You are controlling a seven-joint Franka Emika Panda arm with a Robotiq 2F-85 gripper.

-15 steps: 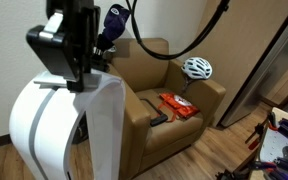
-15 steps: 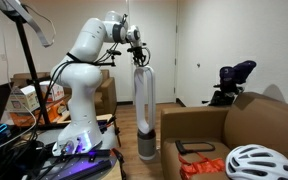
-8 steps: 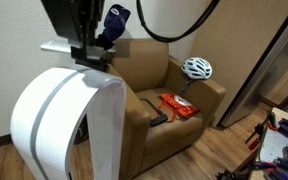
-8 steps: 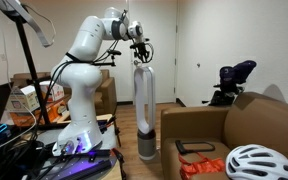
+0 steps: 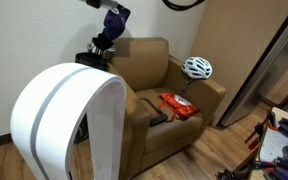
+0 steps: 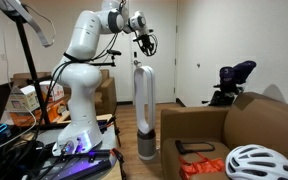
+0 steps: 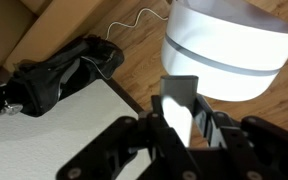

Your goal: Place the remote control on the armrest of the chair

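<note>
The bike lock [image 5: 159, 119] is a small black bar lying on the chair's seat against the inner side of the near armrest. It also shows as a dark bar on the seat [image 6: 191, 148]. The tan chair [image 5: 144, 80] has wide armrests. My gripper [image 6: 143, 27] hangs high above the white arched object, far from the chair. In the wrist view its fingers [image 7: 180, 90] stand a little apart with something held between them. The gripper is out of the top of the exterior view that faces the chair.
The big white arched object [image 5: 64, 120] [image 7: 229, 40] stands between my arm and the chair, also seen below the gripper. A white helmet [image 5: 197, 68] rests on the far armrest. An orange-red packet [image 5: 179, 105] lies on the seat. A black bag [image 7: 54, 80] lies on the floor.
My gripper has risen from just above the white arched object and left the top of the chair-facing view. The bike lock, helmet and packet have not moved.
</note>
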